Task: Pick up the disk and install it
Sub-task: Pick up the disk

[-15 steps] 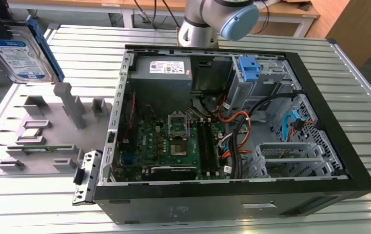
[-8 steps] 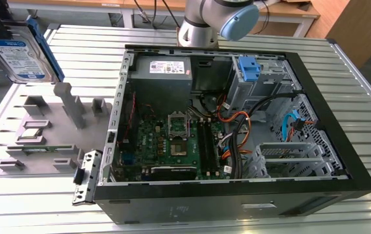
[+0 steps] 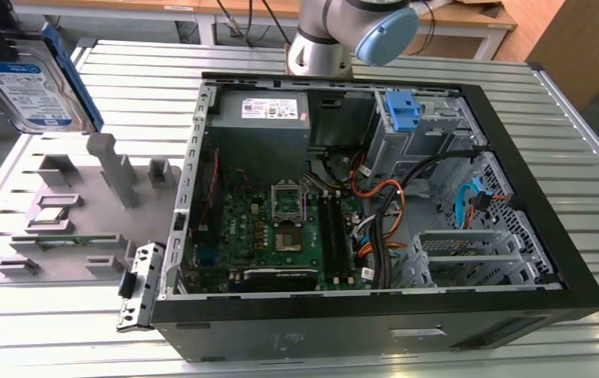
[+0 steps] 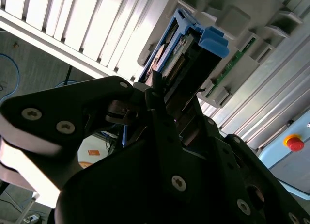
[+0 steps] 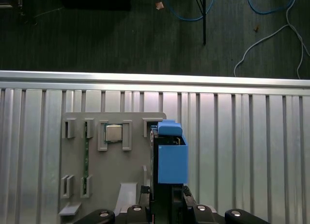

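Item 1, pincer [image 5: 168, 204]: I am gripping the disk, with my jaws drawn narrow against its two flat faces. In the second wrist view my dark fingers [image 4: 157, 95] are hiding the contact itself, so the clamp is probably firm, but I am judging that from how the drive is sitting.

Item 2, disk [image 5: 172, 161]: it is projecting straight out from between my jaws, on edge, with its blue side rail facing the first wrist camera. In the exterior view the disk [image 3: 24, 87] is hanging clear of the surface below it, label side showing.

Item 3, grey fixture plate [image 5: 111, 175]: it is lying beyond the disk's far end and to one side of me, and nothing of the disk is touching it as far as I can tell.

Item 4, processor chip [image 5: 114, 133] and memory stick [image 5: 86, 158]: both are sitting in their holders on that plate, beside the line of my jaws.

Item 5, ribbed metal table [image 5: 242, 151]: it is running underneath the plate, beyond my fingertips.

Item 6, open computer case [image 3: 567, 260]: it is standing well apart from me, with a bare blue bracket [image 3: 402, 110] sitting in its drive cage.

Status: the pick-up is looking done, since the disk is off the plate and in my grasp. The install is not yet done, because the drive is nowhere near the case.
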Motion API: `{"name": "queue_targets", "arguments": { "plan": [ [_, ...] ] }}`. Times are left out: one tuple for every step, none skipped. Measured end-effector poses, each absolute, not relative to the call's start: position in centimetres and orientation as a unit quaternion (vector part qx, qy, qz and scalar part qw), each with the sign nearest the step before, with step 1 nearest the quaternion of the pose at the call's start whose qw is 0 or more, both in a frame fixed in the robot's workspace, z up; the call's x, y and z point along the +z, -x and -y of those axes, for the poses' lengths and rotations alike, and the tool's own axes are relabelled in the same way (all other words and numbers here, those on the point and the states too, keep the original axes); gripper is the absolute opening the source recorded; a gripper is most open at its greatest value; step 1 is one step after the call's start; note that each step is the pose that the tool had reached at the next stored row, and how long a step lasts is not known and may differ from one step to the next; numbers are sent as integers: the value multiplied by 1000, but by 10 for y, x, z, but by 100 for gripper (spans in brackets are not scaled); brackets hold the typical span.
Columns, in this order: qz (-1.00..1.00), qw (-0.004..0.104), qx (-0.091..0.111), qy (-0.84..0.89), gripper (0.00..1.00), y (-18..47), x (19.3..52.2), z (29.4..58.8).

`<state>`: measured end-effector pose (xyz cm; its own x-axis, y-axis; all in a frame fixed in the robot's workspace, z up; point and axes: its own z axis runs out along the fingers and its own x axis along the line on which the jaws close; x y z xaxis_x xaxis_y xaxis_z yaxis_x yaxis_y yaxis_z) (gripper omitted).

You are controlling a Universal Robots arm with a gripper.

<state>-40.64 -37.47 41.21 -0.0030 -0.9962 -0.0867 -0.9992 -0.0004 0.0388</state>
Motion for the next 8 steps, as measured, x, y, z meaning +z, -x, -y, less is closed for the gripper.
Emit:
{"name": "queue_targets", "arguments": {
  "plan": [
    [-707,17,44,706,35,406,412,375],
    [-707,17,44,706,35,406,412,375],
    [-707,17,44,706,35,406,413,375],
    [-707,17,44,706,35,406,413,375],
    [-707,17,44,706,35,406,413,375],
    [-707,17,44,706,35,406,413,375],
    [-707,17,44,706,35,406,413,375],
    [-707,17,44,706,35,406,413,375]
  ]
}}
